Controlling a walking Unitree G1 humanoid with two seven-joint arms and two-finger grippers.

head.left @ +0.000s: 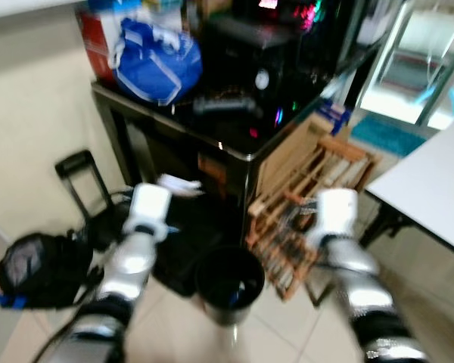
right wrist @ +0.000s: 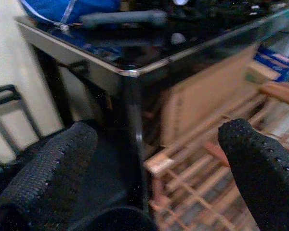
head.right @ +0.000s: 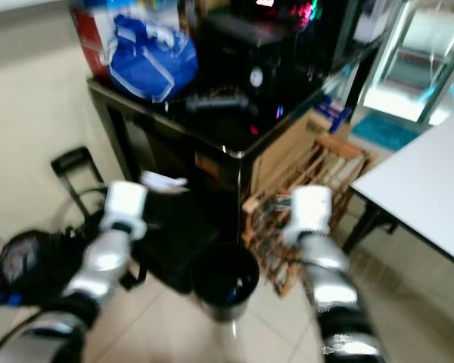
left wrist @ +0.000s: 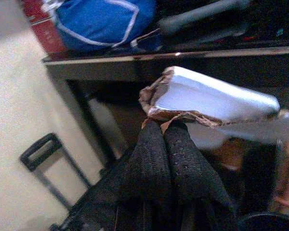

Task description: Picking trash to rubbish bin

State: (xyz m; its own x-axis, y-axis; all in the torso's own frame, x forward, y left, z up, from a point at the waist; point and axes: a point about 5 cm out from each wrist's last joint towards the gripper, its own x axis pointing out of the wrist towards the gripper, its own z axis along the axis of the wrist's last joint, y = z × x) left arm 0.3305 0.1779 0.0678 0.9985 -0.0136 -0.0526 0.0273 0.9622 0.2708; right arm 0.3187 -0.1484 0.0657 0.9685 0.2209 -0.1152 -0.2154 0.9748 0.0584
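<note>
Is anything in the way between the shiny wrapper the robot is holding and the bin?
Nothing visible is. The left gripper holds the silver wrapper in front of the black table, and the open black bin stands on the floor below, slightly to the robot's right.

Furniture and clutter seen around the two grippers

Straight beyond the left gripper (left wrist: 162, 126) a black glass-topped table (head.left: 234, 151) was seen, on which a blue bag (head.left: 155, 64), a red box (head.left: 97, 41) and a grey cylindrical object (head.right: 216, 102) were set. Out to the left of that gripper, a black trolley handle (head.left: 83, 178) was stood against the cream wall, and a black bag (head.left: 38, 268) was slumped nearer on the tiled floor (head.left: 287, 333). Ahead of the right gripper (right wrist: 159, 130), a wooden slatted rack (right wrist: 183, 183) was leaned beside a cardboard sheet (right wrist: 207, 91). To its right a white table (head.left: 431, 189) was placed, with a teal mat (head.left: 386, 132) laid farther off.
</note>
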